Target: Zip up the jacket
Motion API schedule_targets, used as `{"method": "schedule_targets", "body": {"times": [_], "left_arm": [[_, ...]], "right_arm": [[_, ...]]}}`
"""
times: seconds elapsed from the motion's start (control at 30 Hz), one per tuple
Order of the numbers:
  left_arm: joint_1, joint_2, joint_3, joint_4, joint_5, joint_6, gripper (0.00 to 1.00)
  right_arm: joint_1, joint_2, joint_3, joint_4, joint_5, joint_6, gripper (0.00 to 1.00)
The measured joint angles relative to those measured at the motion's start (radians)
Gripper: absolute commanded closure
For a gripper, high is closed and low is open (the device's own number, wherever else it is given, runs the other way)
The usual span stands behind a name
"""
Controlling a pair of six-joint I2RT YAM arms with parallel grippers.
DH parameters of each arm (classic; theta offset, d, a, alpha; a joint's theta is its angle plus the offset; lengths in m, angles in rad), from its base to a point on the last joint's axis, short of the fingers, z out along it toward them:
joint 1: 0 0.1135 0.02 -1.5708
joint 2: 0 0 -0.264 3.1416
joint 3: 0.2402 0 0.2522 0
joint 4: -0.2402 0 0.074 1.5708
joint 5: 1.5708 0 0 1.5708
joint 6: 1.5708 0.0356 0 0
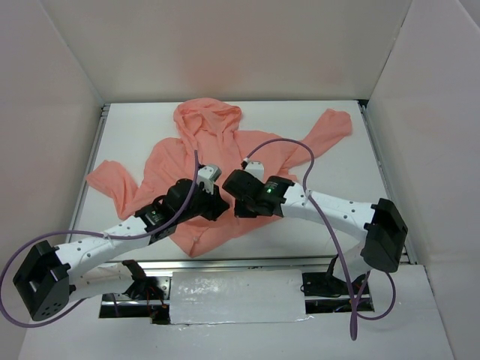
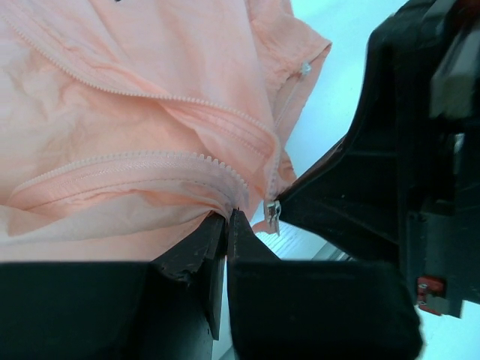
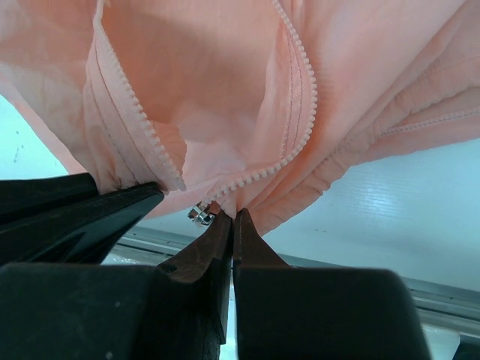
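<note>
Jacket (image 1: 225, 161): lies spread on the bench (image 1: 337, 217) in the middle of the top view, hood toward the upper edge, hem toward the arms; front open, both rows of zipper teeth apart.
Step in hand: starting the zipper at the hem, by the look of it; the slider (image 2: 272, 216) hangs at the bottom of one tooth row, low centre of the left wrist view.
How to do it well: the two hem ends should be held taut and level so the loose tooth row feeds straight into the slider; slack fabric there would likely catch.
Left gripper (image 2: 226, 217): jaws pressed together on the hem fabric just left of the slider.
Right gripper (image 3: 232, 217): jaws pressed together at the hem where the teeth end; a metal piece (image 3: 199, 216) sits just beside them, possibly the pull, though whether it is pinched cannot be told.
Grippers together: nearly touching over the hem, centre of the top view.
</note>
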Motion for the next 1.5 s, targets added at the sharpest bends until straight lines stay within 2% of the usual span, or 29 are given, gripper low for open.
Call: {"method": "schedule_targets", "body": {"times": [0.43, 1.5], "left_arm": [[-0.031, -0.03, 0.011, -0.044, -0.078, -0.004, 1.0], [-0.033, -0.01, 0.011, -0.042, -0.066, -0.005, 1.0]], "right_arm": [[0.0, 0.062, 0.043, -0.028, 0.021, 0.024, 1.0], [0.002, 0.065, 0.055, -0.018, -0.013, 0.016, 1.0]]}}
